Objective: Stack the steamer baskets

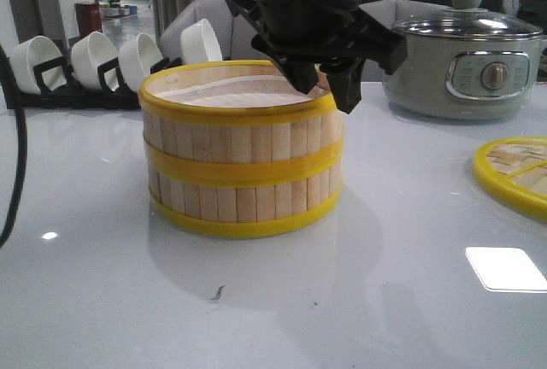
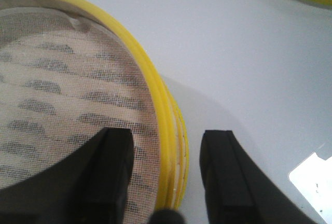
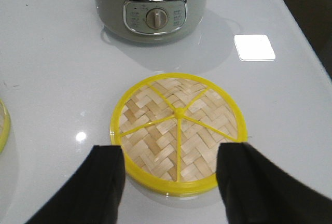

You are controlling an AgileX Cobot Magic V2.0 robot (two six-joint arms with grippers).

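Baskets first: we see the steamer baskets (image 1: pixel 242 151) already stacked, one atop the other, mid-worktop (image 1: pixel 385 301). Our left end effector (image 2: pixel 167 167) straddles the upper basket's near-side rim, jaws spread and not clamping. Our right end effector (image 3: pixel 170 175) hangs open over the woven lid (image 3: pixel 179 130), well apart from the stack.

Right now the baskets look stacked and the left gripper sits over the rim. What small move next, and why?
Probably lift the left gripper straight up and clear. The top basket already sits squarely on the bottom basket, and the open fingers straddle the rim, one inside, one outside, so pulling sideways could drag it. The right gripper hangs open over the lid.
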